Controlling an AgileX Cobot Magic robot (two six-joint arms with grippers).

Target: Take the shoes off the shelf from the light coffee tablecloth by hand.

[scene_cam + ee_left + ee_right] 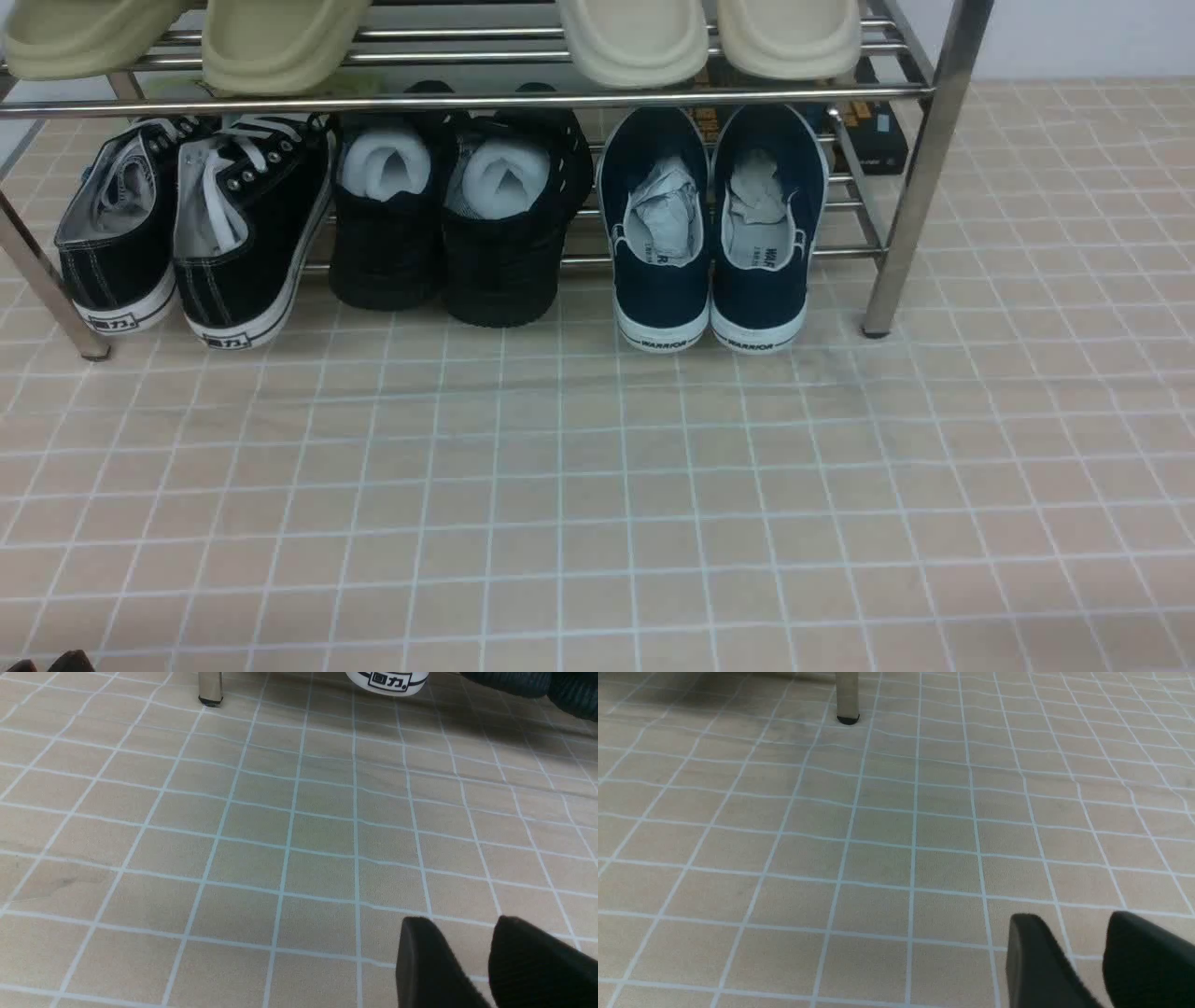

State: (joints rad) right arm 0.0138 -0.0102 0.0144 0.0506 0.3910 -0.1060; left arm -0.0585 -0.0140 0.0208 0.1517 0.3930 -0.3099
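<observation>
Jaws on the left gripper [460, 924] and the right gripper [1073, 919] are seen slightly parted with nothing between them, both low over the light coffee tablecloth [597, 485] and well apart from the shelf [924, 168]. The shoes [756, 289] are found at the right end of its lower tier, heels turned toward the robot and apparently tipped down onto the cloth. They are judged light: soft canvas that would be crushed by a squeeze across the upper, a stiffer, grippy rubber sole, and loose paper stuffing that could be dragged out. A hold at the heel collar, one finger inside and one behind, is favoured, with each shoe drawn outward under the upper rail.
</observation>
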